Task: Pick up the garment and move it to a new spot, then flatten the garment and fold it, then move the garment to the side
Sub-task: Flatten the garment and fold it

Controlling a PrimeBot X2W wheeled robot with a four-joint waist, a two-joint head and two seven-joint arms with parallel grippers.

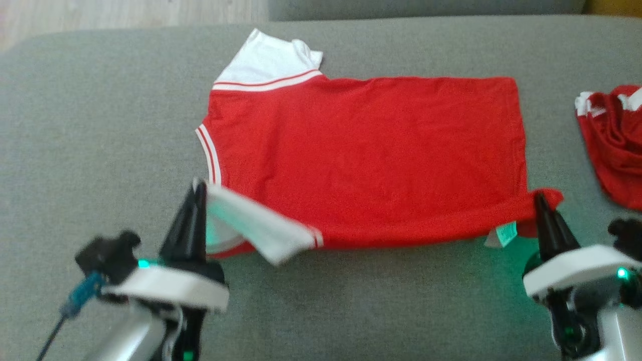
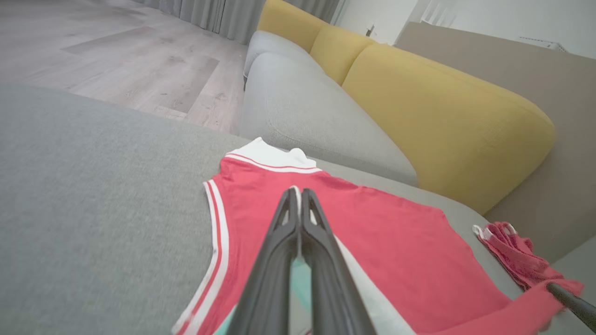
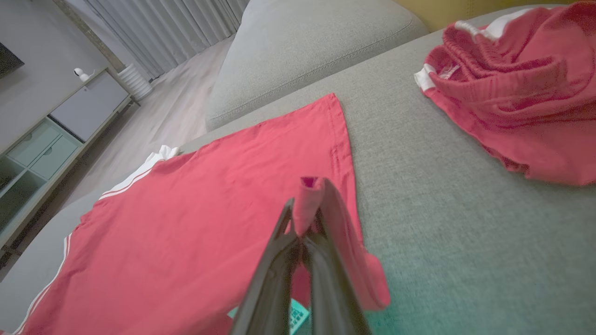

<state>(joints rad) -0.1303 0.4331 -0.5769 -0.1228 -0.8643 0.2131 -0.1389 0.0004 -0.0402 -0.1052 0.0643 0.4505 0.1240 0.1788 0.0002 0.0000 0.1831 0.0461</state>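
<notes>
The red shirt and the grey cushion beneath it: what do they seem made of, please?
The white-sleeved red shirt looks like thin matte cotton-type jersey: it creases softly. The grey seat cushion looks like coarse woven upholstery, speckled and matte.

Soft, even daylight. A green glow tints the sofa; the white sleeve is blurred; wrist views bend at edges.
</notes>
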